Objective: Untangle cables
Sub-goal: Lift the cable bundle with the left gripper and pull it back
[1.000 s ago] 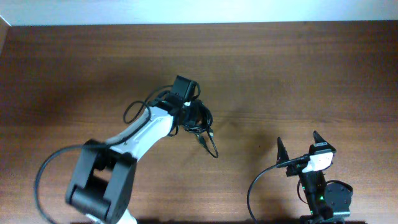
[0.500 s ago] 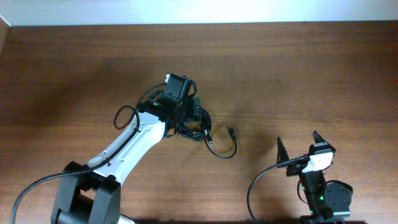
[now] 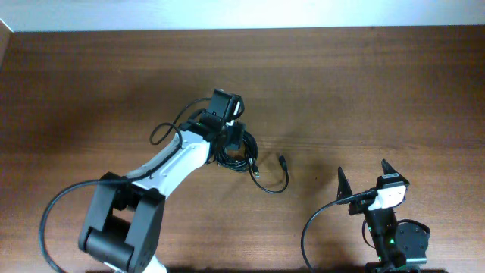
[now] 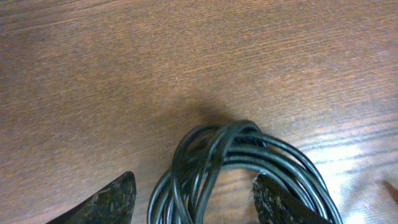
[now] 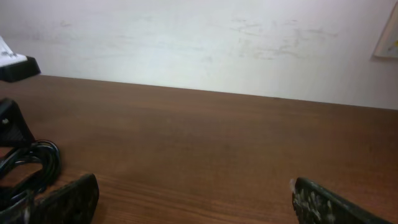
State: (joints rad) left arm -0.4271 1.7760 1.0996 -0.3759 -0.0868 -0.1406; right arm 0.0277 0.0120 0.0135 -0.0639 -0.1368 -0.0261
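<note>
The cables [image 3: 241, 154] lie as a bundle of thin black loops on the brown table, just left of its middle. One strand curves out to the right and ends in a small plug [image 3: 282, 161]. My left gripper [image 3: 233, 139] hovers over the bundle's top edge. In the left wrist view its jaws [image 4: 194, 202] stand apart, with several loops of the cables [image 4: 249, 149] between them and a gap beside the left finger [image 4: 115, 200]. My right gripper [image 3: 362, 170] is open near the front right with nothing between its fingers [image 5: 193, 199].
The bare wooden table [image 3: 364, 83] runs back to a pale wall [image 5: 199, 43]. The right arm's own thick black wire [image 3: 311, 227] loops at the front edge. In the right wrist view, part of the cable bundle [image 5: 34, 163] shows at the far left.
My left gripper was shut and has opened. One strand with its plug swung out to the right and now lies on the table. The right arm has not moved.
</note>
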